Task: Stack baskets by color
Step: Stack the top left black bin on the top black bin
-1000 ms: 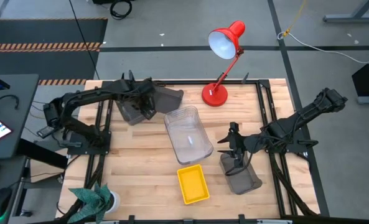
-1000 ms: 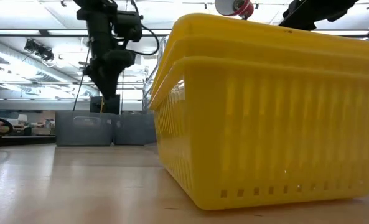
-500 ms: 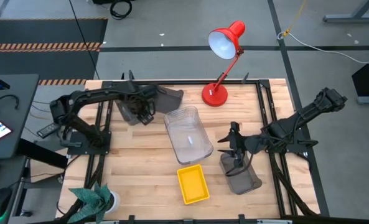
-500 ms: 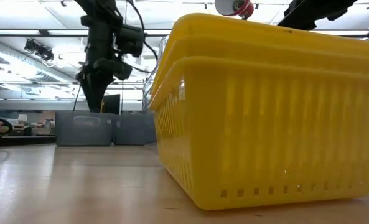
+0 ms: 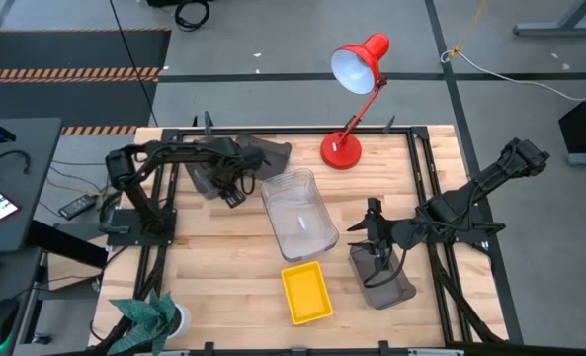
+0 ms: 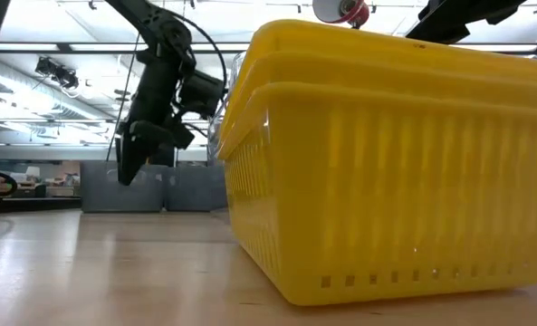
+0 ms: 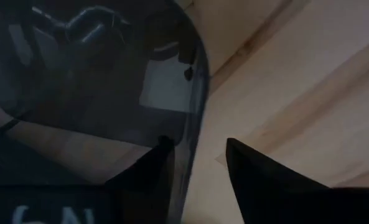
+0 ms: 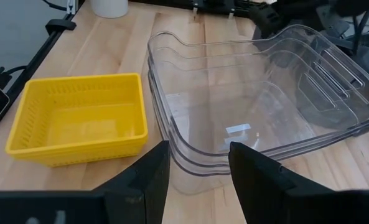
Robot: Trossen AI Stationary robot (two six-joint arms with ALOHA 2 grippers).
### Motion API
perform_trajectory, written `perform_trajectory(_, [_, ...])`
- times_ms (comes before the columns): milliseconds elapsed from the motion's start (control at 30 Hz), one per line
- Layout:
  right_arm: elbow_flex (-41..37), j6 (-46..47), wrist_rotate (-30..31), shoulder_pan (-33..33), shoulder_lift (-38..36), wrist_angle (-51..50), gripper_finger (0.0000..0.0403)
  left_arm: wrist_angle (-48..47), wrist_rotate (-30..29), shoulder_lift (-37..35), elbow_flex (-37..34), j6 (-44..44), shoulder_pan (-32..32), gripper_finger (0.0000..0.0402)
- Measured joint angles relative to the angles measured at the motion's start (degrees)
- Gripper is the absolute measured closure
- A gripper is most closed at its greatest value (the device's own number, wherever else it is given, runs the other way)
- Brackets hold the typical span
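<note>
At the far left of the desk [image 5: 223,267], the left end effector [image 5: 231,191] hangs with fingers parted and empty beside two smoky grey baskets [image 5: 223,163]. The right end effector [image 5: 376,237], also parted and empty, hovers over a third grey basket [image 5: 383,282]. The yellow stack [image 5: 305,293] and clear stack [image 5: 298,214] look finished; gathering the greys seems next.

High view: overhead, slanting down on whole bench [image 5: 223,267]. Low view: bench-top height, level, jammed against yellow baskets [image 6: 395,163]. Left wrist: pressed close to grey basket [image 7: 78,81]. Right wrist: looks across clear baskets [image 8: 246,112], same yellow stack alongside.
</note>
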Motion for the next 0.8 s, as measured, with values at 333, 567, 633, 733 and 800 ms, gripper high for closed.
perform_trajectory(333, [0.00, -0.15, -0.07, 0.02, 0.00, -0.30, 0.0233, -0.11, -0.06, 1.86, -0.02, -0.82, 0.02, 0.0391])
perform_trajectory(567, [0.00, -1.35, -0.06, 0.02, 0.02, -0.51, 0.0233, -10.48, -0.16, 0.94, 6.25, -2.68, 0.03, 0.0395])
perform_trajectory(633, [0.00, -1.60, -0.03, 0.02, 0.02, -0.51, 0.0233, -13.68, -0.52, 0.94, 10.10, -3.64, -0.25, 0.0396])
perform_trajectory(733, [0.00, -1.62, 0.09, 0.02, 0.02, -0.50, 0.0233, -18.55, -2.26, 0.94, 17.21, -3.83, -0.72, 0.0396])
perform_trajectory(800, [0.00, -1.62, 0.09, 0.02, 0.02, -0.53, 0.0233, -22.30, -5.62, 0.92, 22.86, -4.26, -1.20, 0.0396])
